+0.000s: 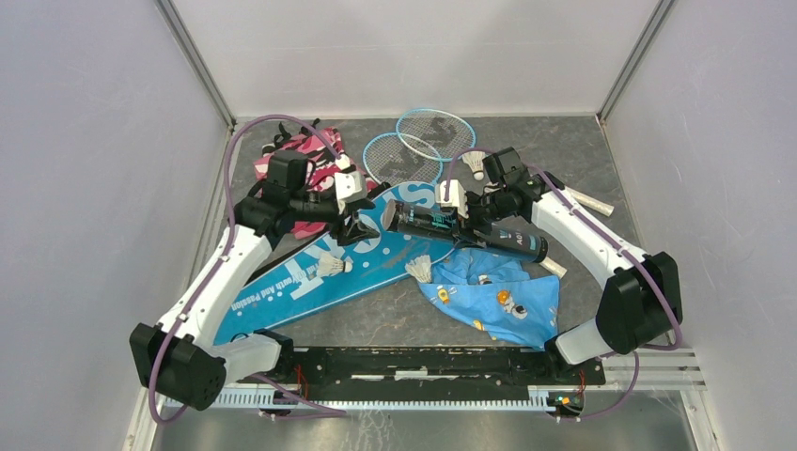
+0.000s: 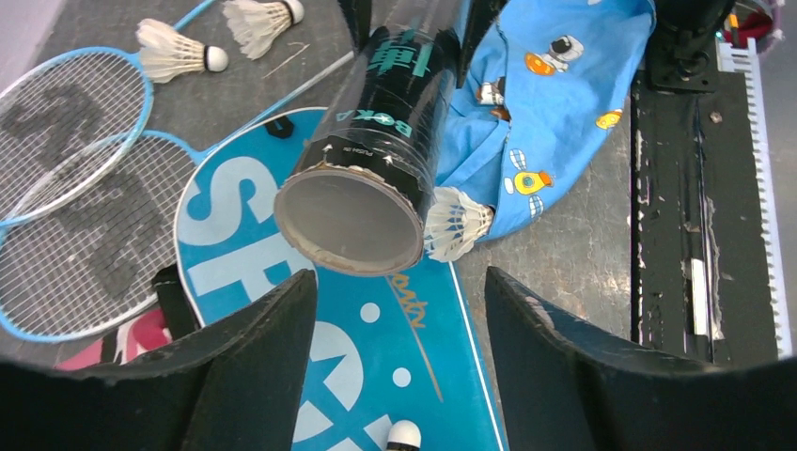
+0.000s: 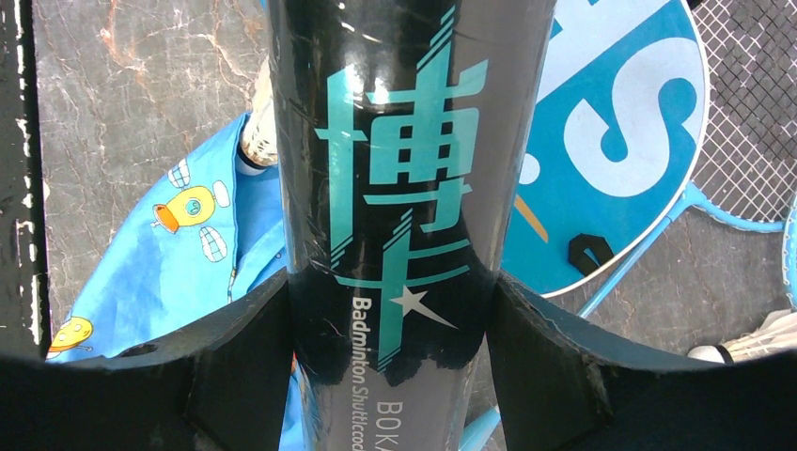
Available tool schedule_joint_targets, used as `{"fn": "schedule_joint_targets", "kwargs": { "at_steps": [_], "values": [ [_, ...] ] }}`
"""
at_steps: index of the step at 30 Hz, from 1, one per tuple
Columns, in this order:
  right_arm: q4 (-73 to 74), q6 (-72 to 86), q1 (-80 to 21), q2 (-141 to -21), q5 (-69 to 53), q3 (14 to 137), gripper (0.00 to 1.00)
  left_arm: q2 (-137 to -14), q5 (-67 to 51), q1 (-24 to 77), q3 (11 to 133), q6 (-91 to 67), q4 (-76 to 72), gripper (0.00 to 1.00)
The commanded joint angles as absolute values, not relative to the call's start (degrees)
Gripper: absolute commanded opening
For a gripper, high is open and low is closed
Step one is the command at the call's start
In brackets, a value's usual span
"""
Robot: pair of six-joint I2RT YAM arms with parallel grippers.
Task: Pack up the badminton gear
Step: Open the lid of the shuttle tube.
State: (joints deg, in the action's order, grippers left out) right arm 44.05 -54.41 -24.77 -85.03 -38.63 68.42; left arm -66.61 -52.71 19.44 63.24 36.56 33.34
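My right gripper (image 1: 467, 214) is shut on the black shuttlecock tube (image 1: 470, 233), holding it tilted above the table, with its fingers pressed to both sides (image 3: 390, 291). The tube's open mouth (image 2: 348, 221) faces my left gripper (image 2: 399, 282), which is open, holds nothing, and hovers just short of the tube (image 1: 368, 224). Below lies the blue "SPORT" cover (image 1: 320, 268), with one shuttlecock (image 1: 331, 266) on it and another (image 1: 420, 270) at its edge. Two light-blue racquets (image 1: 418, 141) lie at the back, a third shuttlecock (image 1: 475, 162) beside them.
A pink camouflage bag (image 1: 301, 160) lies at the back left behind my left wrist. A blue cartoon-print cloth (image 1: 498, 296) is crumpled under the tube at the front right. White racquet handles (image 1: 592, 200) stick out on the right. The black base rail (image 1: 432, 362) runs along the near edge.
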Motion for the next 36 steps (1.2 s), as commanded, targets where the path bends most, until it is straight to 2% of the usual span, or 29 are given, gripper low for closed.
{"fn": "schedule_joint_targets", "kwargs": {
  "at_steps": [1,6,15,17,20,22,30,36],
  "values": [
    [42.05,-55.99,-25.05,-82.72,-42.95,68.03,0.13,-67.53,-58.79,20.10,60.43,42.69,30.59,0.69],
    [42.42,-56.32,-25.08,-82.85,-43.72,67.70,0.13,-68.73,-60.00,20.78,58.60,41.22,26.11,0.64],
    [42.57,-56.34,-25.02,-83.46,-43.95,67.69,0.12,-70.63,-60.14,23.39,56.52,39.74,22.46,0.46],
    [42.57,-56.32,-25.10,-83.41,-43.82,67.60,0.12,-70.87,-60.15,23.80,56.35,39.67,22.24,0.39],
    [42.45,-56.48,-25.10,-83.26,-42.81,67.65,0.11,-70.86,-60.64,24.07,56.26,39.36,22.37,0.13],
    [42.39,-56.74,-25.03,-83.10,-41.42,67.58,0.10,-70.54,-61.19,24.06,56.40,40.37,23.70,0.03],
    [43.03,-58.79,-25.09,-81.19,-35.59,67.80,0.07,-69.36,-64.25,24.04,58.57,50.51,37.86,0.02],
    [44.71,-61.75,-25.16,-80.05,-31.63,68.10,0.05,-68.56,-65.20,24.01,60.29,55.13,43.27,0.02]
  ]
}}
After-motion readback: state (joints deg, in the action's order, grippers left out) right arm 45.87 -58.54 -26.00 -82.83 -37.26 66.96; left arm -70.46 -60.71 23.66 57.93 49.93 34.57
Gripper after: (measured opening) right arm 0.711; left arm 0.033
